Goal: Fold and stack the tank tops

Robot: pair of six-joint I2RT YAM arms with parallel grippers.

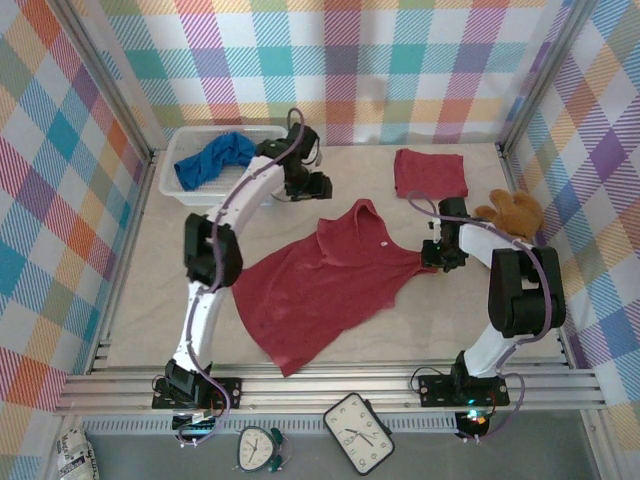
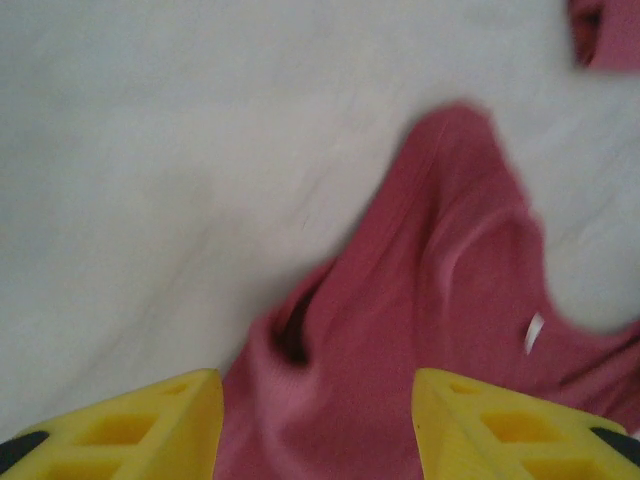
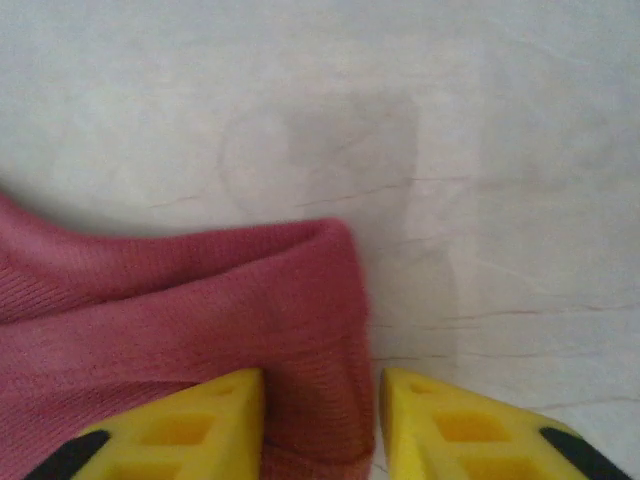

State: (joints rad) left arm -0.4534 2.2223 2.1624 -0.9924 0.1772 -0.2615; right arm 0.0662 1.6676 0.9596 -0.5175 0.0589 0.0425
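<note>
Nearest, past the front rail, two clocks (image 1: 358,432) lie face up. On the tabletop (image 1: 160,300) the spread dark red tank top (image 1: 320,285) lies flat in the middle. It is skewed, with its hem toward the near left and its straps toward the far right, and a small white label shows at the neckline.

The right tool (image 3: 322,420) is low at the top's right strap. Its jaws are narrow but apart. The folded strap end lies between the yellow fingers (image 3: 190,430) and rests on the tabletop, with a thin sliver of bare surface beside the right finger. It doesn't look clamped.

The left tool (image 2: 318,400) is above the tabletop, just beyond the top's far strap. Its jaws are wide with nothing between them. Its wrist view is blurry and shows red cloth below.

The teddy bear (image 1: 512,212) sits by the right wall, near the right arm. Farther back, right of centre, the folded dark red tank top (image 1: 430,172) lies as a neat rectangle, apart from the spread one. In the far left corner the white basket (image 1: 172,172) holds the blue tank top (image 1: 213,160), bunched up inside.
</note>
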